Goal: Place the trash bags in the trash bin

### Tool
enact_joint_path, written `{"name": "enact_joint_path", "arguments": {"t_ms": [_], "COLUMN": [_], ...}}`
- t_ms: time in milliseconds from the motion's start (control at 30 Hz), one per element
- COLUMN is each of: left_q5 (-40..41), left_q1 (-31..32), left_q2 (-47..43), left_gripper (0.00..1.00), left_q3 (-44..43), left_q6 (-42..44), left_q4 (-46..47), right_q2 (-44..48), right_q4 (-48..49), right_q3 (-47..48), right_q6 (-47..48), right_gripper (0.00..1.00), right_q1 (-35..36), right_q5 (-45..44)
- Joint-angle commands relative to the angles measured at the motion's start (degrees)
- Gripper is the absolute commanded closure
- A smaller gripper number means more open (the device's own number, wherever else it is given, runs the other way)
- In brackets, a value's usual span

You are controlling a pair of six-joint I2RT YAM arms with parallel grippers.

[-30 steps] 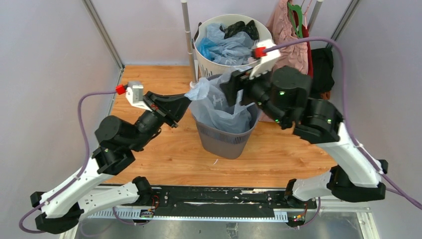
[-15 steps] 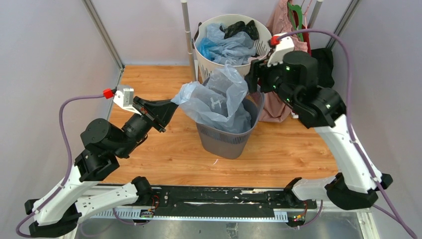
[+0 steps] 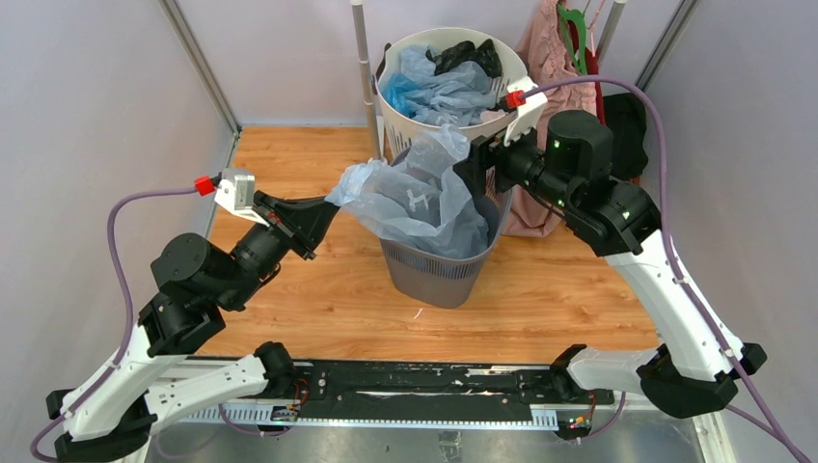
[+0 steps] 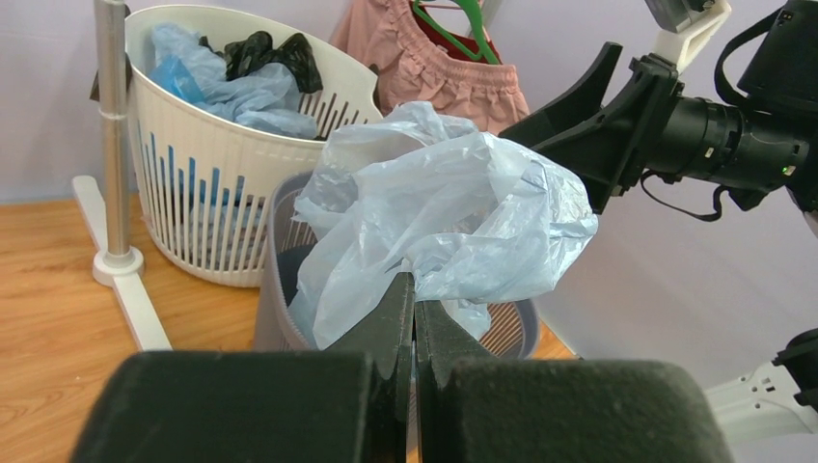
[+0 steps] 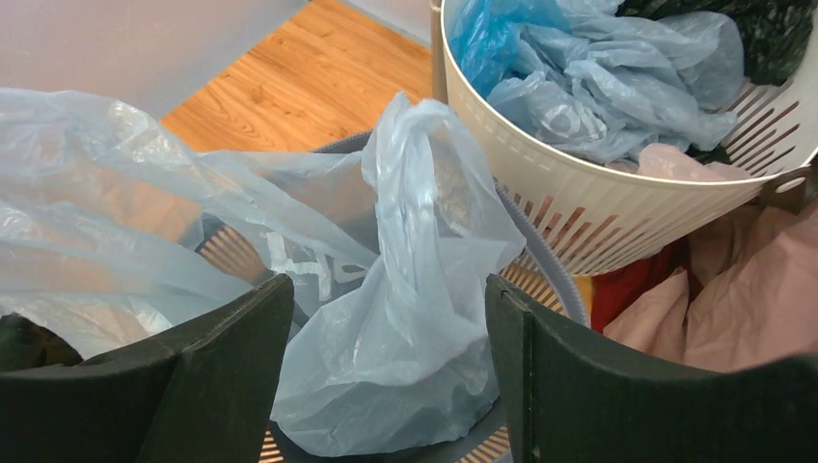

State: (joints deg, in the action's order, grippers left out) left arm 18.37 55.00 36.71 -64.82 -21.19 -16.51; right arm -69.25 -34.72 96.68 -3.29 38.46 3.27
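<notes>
Crinkly, see-through pale blue trash bag [image 3: 415,198] billows from the tapering grey mesh trash bin [image 3: 439,275]. Left gripper [image 3: 331,204] pinches its nine-o'clock edge; right gripper [image 3: 470,166] hangs spread wide at two o'clock.

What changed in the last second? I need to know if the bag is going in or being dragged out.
The left gripper, shut on the blue bag, pulled back leftward, stretching the bag's edge out past the rim of the bin. The right gripper drew back rightward from over the bin, jaws open. The bin and white basket stayed put.
</notes>
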Motion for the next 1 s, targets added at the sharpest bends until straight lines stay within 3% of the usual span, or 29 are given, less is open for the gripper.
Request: {"name": "enact_joint_path", "arguments": {"t_ms": [0, 267, 400, 433, 500, 567, 633, 833, 967], "left_q5": [0.8, 1.1, 1.5, 1.7, 2.2, 3.0, 3.5, 6.8, -1.3], "left_q1": [0.4, 0.4, 0.4, 0.3, 0.4, 0.4, 0.4, 0.0, -6.5], "left_q2": [-0.7, -0.7, -0.8, -0.8, -0.7, -0.1, 1.1, 11.3, 18.7], "left_gripper": [0.99, 0.99, 0.99, 0.99, 0.99, 0.99, 0.99, 0.99, 0.99], "left_q3": [0.3, 0.0, 0.0, -0.1, -0.3, -0.8, -1.8, -10.3, -15.6], "left_q6": [0.9, 0.9, 1.0, 1.1, 1.3, 1.6, 1.9, 4.6, 3.5], "left_q4": [-0.5, -1.1, -1.5, -1.6, -1.9, -2.4, -3.4, -12.3, -17.0], "right_q2": [-1.3, -5.7, -7.7, -7.8, -7.7, -6.8, -5.7, -0.6, 2.8], "right_q4": [0.9, -0.3, -2.3, -2.8, -3.9, -4.6, -5.9, -7.9, -8.7], "right_q3": [0.7, 3.2, 4.8, 5.1, 5.5, 5.4, 5.5, 3.8, 2.4], "right_q6": [3.0, 5.3, 5.2, 5.0, 4.4, 3.7, 2.5, -0.8, -3.9], "right_gripper": [0.23, 0.23, 0.25, 0.29, 0.46, 0.69, 0.98, 1.0, 1.0], "right_q1": [-0.5, -0.5, -0.6, -0.5, -0.5, -0.5, -0.5, -0.5, -0.5], "right_q5": [-2.2, -1.3, -7.6, -9.1, -11.1, -11.7, -12.4, -12.2, -10.8]}}
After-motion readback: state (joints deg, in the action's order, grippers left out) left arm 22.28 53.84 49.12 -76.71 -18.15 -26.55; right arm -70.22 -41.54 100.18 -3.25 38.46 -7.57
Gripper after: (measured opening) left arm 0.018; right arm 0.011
